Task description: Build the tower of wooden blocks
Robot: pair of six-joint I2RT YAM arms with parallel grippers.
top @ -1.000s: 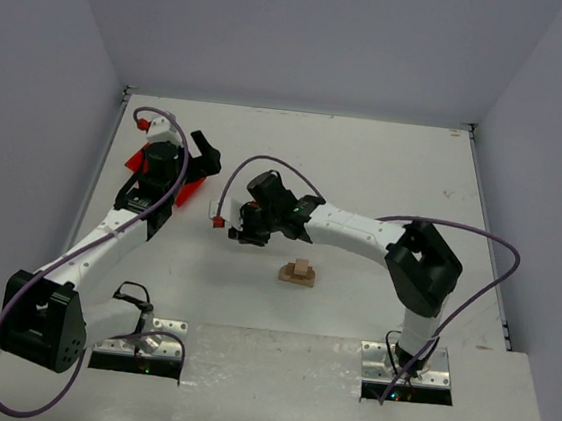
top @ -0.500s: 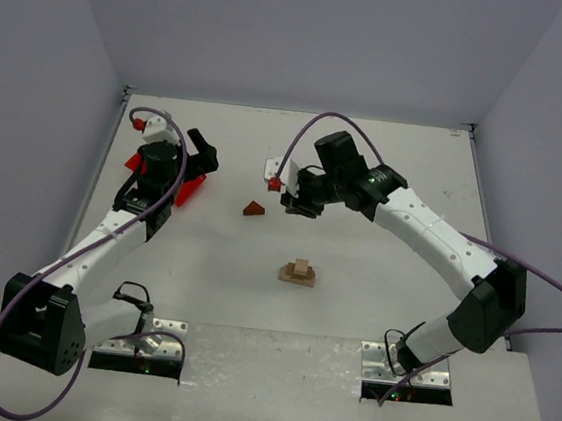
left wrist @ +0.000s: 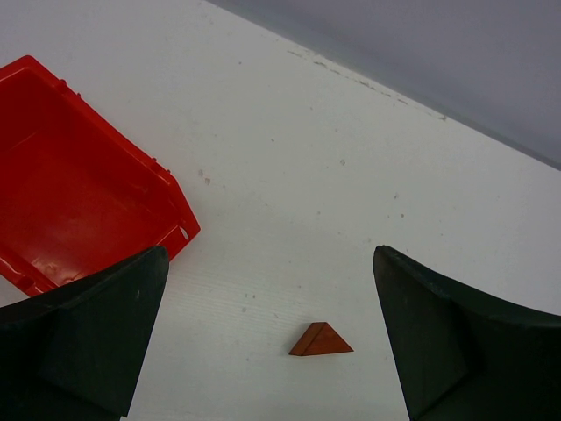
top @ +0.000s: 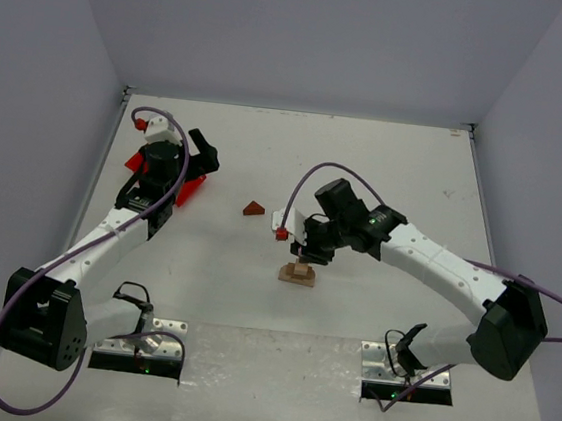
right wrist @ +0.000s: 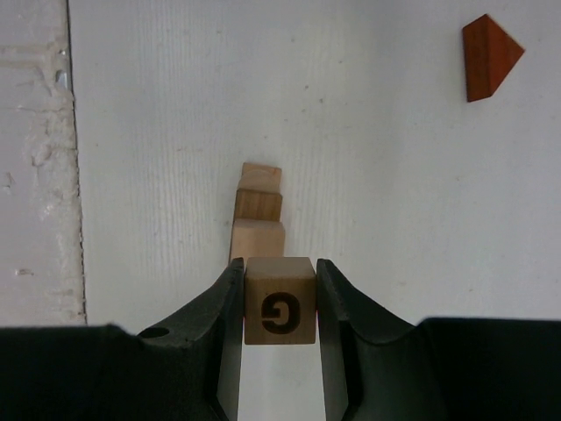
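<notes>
The partial tower (top: 297, 274) stands on the table at mid front: a pale plank with a light cube on it, also in the right wrist view (right wrist: 259, 215). My right gripper (top: 305, 255) hovers just above it, shut on a light cube marked G (right wrist: 280, 301); the jaws (right wrist: 280, 268) press both its sides. The dark reddish-brown triangular roof piece (top: 253, 209) lies flat on the table to the tower's far left, and also shows in the right wrist view (right wrist: 489, 55). My left gripper (top: 204, 162) is open and empty over the table, with the roof piece (left wrist: 321, 339) ahead between its fingers (left wrist: 88, 342).
A bright red plastic bin (top: 145, 164) sits at the left by my left gripper; in the left wrist view (left wrist: 70, 193) its inside looks empty. Grey walls close the table on the left, right and far sides. A rough white strip (right wrist: 35, 158) runs along the table's near edge.
My right arm swung from the left of centre to the far side, then came forward over the tower, holding the cube. The roof piece came into view. The left arm barely moved.
</notes>
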